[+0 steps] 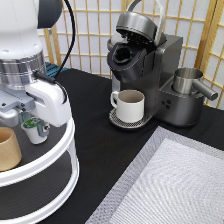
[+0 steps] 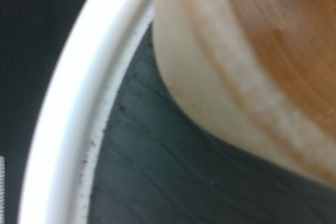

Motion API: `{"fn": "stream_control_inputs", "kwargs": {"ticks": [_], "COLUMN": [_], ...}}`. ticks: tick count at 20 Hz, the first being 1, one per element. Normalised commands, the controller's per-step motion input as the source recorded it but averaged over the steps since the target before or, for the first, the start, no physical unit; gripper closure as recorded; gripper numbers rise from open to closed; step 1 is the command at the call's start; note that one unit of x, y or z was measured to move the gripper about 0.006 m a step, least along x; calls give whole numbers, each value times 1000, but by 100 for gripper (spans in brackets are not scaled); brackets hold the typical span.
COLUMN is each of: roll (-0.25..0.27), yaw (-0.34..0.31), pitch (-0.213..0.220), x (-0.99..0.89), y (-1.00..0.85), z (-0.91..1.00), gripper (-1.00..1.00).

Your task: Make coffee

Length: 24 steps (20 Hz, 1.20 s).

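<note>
Hand sits low over the white tiered stand, right at the coffee pod; pod is upright, right of the tan cup. Cannot tell grip state. Farther right on the desk: mug under the open coffee machine.

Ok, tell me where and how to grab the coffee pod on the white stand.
Grip the coffee pod across its tapered white sides, just under the foil rim, coming from above. It sits upright on the white stand, with the tan cup beside it. The gripper is right at it.
</note>
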Motion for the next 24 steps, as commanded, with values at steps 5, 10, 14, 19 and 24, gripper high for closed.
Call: {"fn": "stream_control_inputs", "kwargs": {"ticks": [5, 10, 14, 19, 24], "roll": [102, 228, 313, 351, 291], "yaw": [20, 33, 36, 28, 2], "pitch": [-1, 8, 29, 4, -23], "x": [374, 336, 284, 237, 136], "y": [409, 526, 545, 501, 424], "z": [818, 629, 397, 278, 429], "gripper": [100, 100, 100, 100, 100]}}
